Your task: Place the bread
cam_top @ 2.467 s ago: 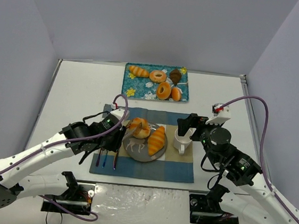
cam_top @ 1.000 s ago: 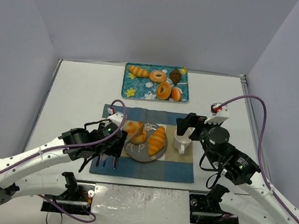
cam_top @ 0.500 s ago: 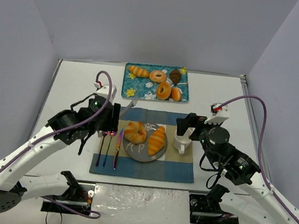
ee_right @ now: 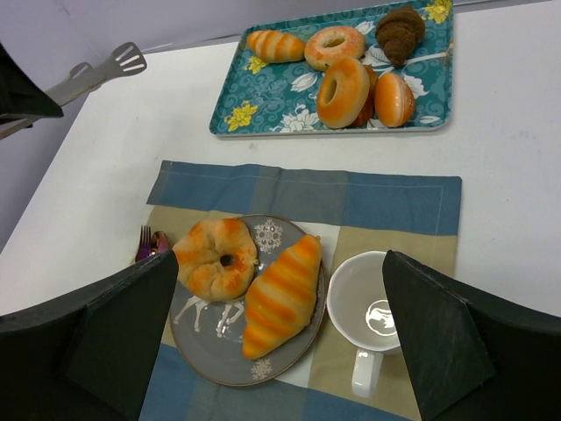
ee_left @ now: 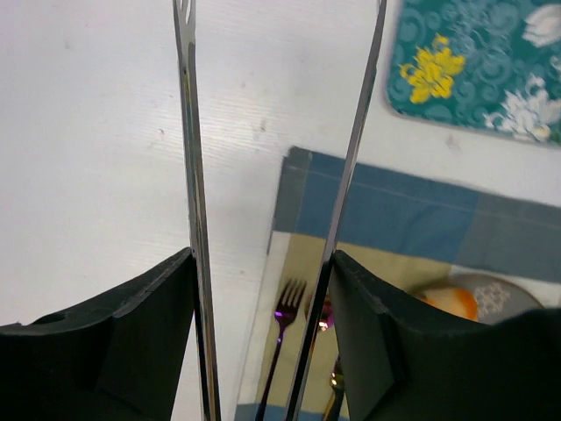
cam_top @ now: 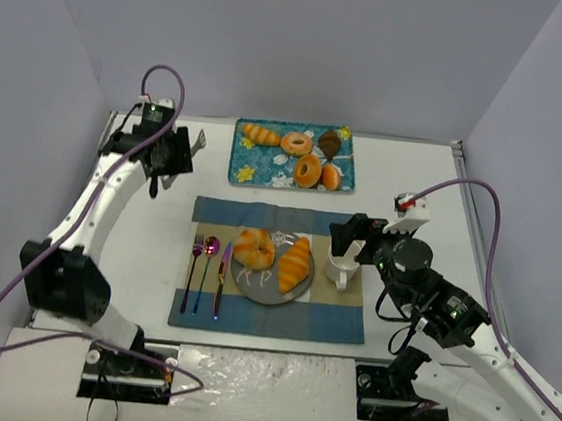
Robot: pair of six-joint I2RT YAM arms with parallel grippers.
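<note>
At the near edge of the white table (cam_top: 139, 226), a blue checked placemat (cam_top: 340, 322) carries a fork (cam_top: 192, 272), spoon (cam_top: 207, 263) and knife (cam_top: 220, 280) laid side by side, left of a grey plate (cam_top: 257, 291). Two pieces of bread already sit on the plate, touching: a round bun (cam_top: 254, 248) and a striped croissant (cam_top: 295, 264). A white mug (cam_top: 341, 269) stands just right of the plate. The right gripper (cam_top: 346, 240) hangs close above the mug, its fingers spread wide and empty.

Farther back on the left, the left gripper (cam_top: 172, 151) clasps a pair of metal tongs (ee_left: 187, 132), whose blades stand apart with nothing between them. Their tips point right, toward the patterned teal tray (cam_top: 248, 174) at the far middle of the table. The tray holds a striped roll (cam_top: 261, 134), two doughnuts (cam_top: 307, 170), a chocolate croissant (cam_top: 329, 143) and a small bun (cam_top: 331, 177).

The two arms are about equally near to the tray. The striped roll, at the tray's far-left corner, is the closest piece to the tongs. Its long axis runs left to right, roughly in line with the tongs, so any further pick would likely call for turning the blades across that axis. Plain grey-violet walls (cam_top: 279, 39) close in the table on three sides.
</note>
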